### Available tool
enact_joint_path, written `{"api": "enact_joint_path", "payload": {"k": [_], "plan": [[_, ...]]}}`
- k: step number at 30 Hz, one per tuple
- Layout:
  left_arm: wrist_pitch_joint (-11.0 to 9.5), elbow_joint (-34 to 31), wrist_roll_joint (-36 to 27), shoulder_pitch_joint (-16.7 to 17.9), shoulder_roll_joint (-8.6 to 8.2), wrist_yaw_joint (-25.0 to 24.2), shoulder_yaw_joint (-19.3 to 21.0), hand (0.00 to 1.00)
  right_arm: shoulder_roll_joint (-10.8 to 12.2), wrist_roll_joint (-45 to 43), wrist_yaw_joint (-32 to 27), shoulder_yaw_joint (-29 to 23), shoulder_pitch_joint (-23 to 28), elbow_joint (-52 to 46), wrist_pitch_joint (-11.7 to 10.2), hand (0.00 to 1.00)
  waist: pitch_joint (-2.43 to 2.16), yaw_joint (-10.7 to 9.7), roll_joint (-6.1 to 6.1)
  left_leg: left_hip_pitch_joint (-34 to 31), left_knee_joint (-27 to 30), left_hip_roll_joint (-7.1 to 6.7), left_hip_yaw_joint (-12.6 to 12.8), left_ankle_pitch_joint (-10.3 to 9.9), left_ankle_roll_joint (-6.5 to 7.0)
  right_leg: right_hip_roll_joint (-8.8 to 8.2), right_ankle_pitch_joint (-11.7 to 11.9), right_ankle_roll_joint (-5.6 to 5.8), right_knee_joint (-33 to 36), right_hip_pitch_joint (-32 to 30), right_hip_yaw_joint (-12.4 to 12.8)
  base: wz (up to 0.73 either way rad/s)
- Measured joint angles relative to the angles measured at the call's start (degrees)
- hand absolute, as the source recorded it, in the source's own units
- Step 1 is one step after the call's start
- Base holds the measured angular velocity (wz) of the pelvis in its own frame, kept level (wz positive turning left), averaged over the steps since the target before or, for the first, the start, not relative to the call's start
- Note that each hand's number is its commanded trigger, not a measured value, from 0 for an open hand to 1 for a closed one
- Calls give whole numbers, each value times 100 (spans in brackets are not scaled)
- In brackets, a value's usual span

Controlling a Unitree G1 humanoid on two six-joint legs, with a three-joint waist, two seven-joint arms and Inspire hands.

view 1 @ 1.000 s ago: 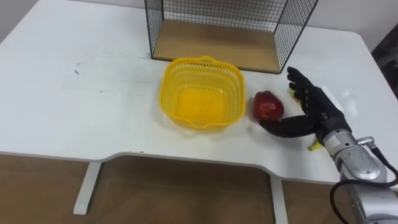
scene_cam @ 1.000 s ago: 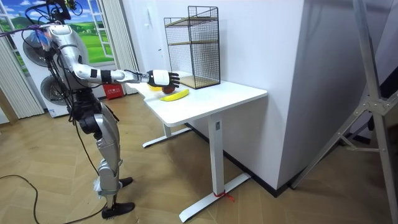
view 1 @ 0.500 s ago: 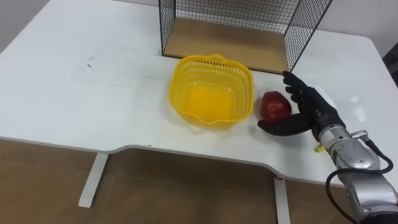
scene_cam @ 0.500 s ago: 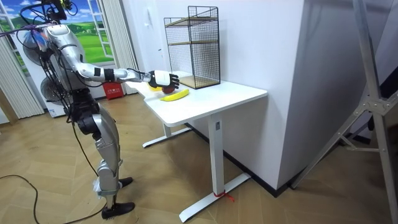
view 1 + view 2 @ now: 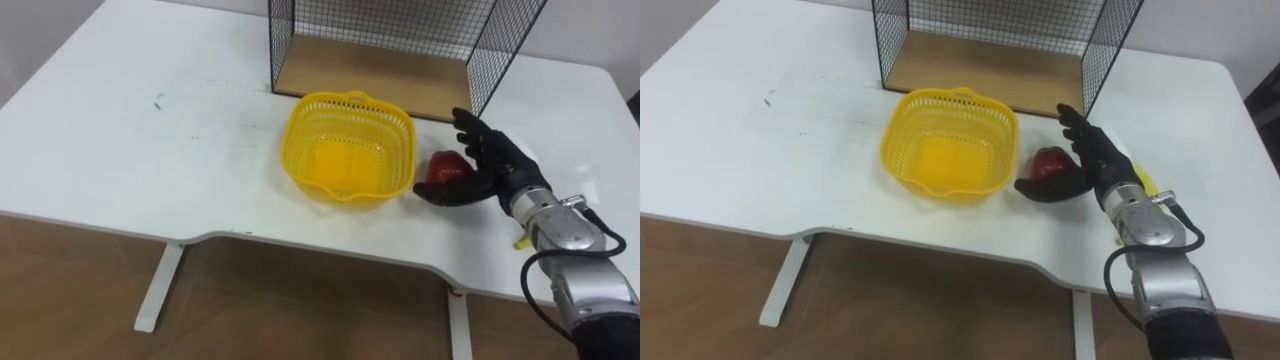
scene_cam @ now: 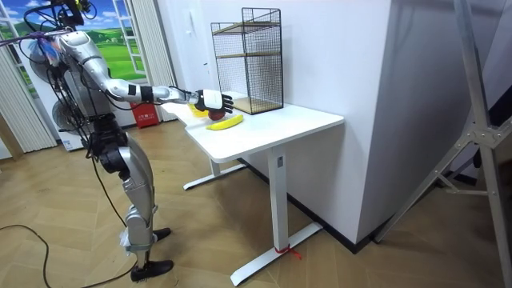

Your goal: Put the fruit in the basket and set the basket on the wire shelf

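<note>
Left eye view: right hand (image 5: 497, 170), fingers spread apart, against round red apple (image 5: 447, 165) just beside yellow plastic mesh basket (image 5: 303, 140) on white worktop (image 5: 150, 150).

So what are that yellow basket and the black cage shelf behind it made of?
The basket looks like moulded plastic: uniform bright yellow, slightly glossy, with a lattice of holes. The wire shelf appears to be thin metal wire, painted or coated black, in a square grid. Its base board looks like wood or wood-look laminate: light brown, matte.
</note>
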Motion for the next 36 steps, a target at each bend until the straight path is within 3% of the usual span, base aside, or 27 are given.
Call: {"api": "enact_joint_path", "payload": {"k": [9,12,21,26,36], "plan": [[14,9,-2,5,30,-211,0,0,-6,194,5,-1,-30,244,8,0,36,-4,-74,6,-1,6,-22,0,-1,-5,0,0,-12,7,-33,0],[114,23,-2,7,36,-280,0,0,-7,195,3,-1,-30,419,11,0,36,0,-76,3,2,3,-25,0,-1,-4,1,-1,-17,8,-34,0],[229,25,1,41,36,-332,9,0,-14,203,8,-4,-37,440,13,0,23,-3,-61,6,5,2,-31,0,-1,-3,1,-1,-11,10,-41,0],[245,42,0,56,36,-337,7,0,-13,202,5,-5,-37,536,12,0,-27,-7,-20,31,14,0,-44,0,-1,-4,0,-1,-2,44,-47,0],[328,55,4,164,38,-302,-8,0,-47,183,95,-1,-38,635,37,0,-30,-13,-30,85,3,-6,-62,3,-6,-4,0,0,-8,101,-48,0]]}}
